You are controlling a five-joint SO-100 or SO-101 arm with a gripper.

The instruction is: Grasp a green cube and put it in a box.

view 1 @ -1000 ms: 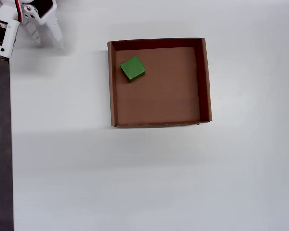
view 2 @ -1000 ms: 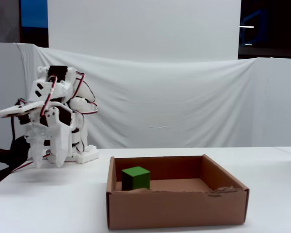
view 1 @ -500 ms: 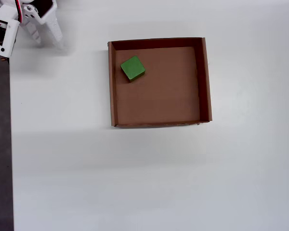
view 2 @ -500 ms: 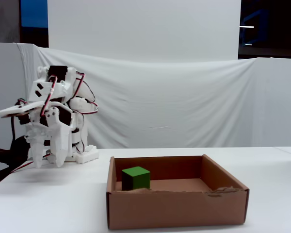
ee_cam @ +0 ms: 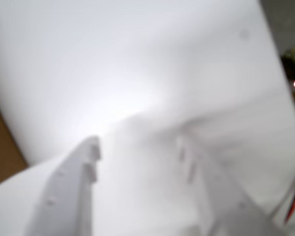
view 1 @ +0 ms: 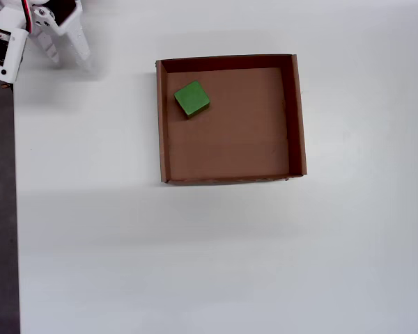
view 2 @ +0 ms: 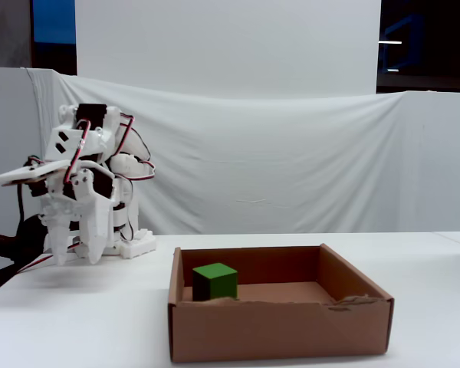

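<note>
- In the fixed view the box [view 2: 280, 330] stands nearest on the white table [view 2: 100, 322], its front wall hiding part of the floor.
- The cube [view 2: 215, 281] sits inside, in the left rear corner there (upper left in the overhead view [view 1: 192, 98]), just beside both walls.
- Farther back at left the gripper [view 2: 75, 249] hangs well apart from the box, fingers spread and holding nothing.
- A white cloth [view 2: 291, 161] closes the back.
</note>
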